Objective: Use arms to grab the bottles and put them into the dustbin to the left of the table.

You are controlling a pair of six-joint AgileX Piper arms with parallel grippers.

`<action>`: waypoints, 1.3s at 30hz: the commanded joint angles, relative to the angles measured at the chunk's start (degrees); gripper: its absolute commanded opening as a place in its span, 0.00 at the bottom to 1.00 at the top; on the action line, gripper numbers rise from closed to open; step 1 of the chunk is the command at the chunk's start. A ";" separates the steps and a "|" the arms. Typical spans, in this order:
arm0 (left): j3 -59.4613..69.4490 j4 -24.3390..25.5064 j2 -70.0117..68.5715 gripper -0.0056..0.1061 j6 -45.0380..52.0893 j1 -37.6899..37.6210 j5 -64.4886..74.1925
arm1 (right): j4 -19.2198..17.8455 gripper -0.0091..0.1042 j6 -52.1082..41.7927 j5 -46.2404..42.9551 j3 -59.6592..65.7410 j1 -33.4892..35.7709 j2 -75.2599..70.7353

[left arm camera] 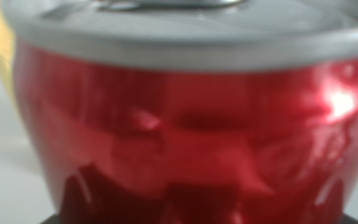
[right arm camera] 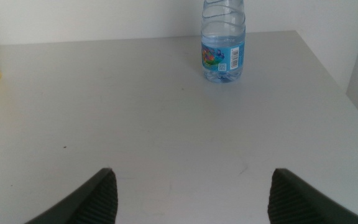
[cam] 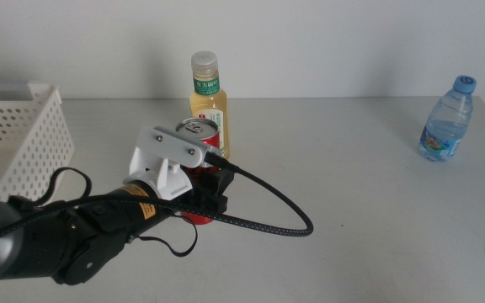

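Red slim soda can [left arm camera: 185,124] fills left wrist view; middle view shows left tool [cam: 202,189] around it on grey-white worktop [cam: 352,194], closure unclear. Right tool [right arm camera: 191,193] apart, facing clear blue-capped bottle [right arm camera: 224,43].

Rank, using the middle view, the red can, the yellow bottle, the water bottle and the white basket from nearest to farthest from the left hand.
1. Red can: right at the left hand, mid-table.
2. Yellow bottle: just behind the can.
3. White basket: at the table's left edge.
4. Water bottle: far right, clearly the farthest.
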 commanded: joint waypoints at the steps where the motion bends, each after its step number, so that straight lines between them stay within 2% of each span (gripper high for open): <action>1: -2.07 -0.78 -6.72 0.04 -0.94 -0.39 0.96 | -0.61 0.62 -0.67 -4.14 -0.56 -0.32 -1.18; 9: -10.24 3.60 -15.36 0.04 -4.45 -0.39 28.02 | -0.61 0.62 -0.67 -4.14 -0.56 -0.32 -1.18; 19: -20.27 2.40 -18.92 0.04 -4.62 -0.39 47.71 | -0.61 0.62 -0.67 -4.14 -0.56 -0.32 -1.18; 23: -26.90 -2.48 -18.85 0.04 -2.86 0.29 62.54 | -0.61 0.62 -0.67 -4.14 -0.56 -0.32 -1.18; 31: -38.74 -19.63 -18.70 0.04 15.32 8.44 83.15 | -0.61 0.62 -0.67 -4.14 -0.56 -0.32 -1.18; 39: -49.83 -20.31 -15.76 0.04 21.53 20.57 99.56 | -0.61 0.62 -0.67 -4.14 -0.56 -0.32 -1.18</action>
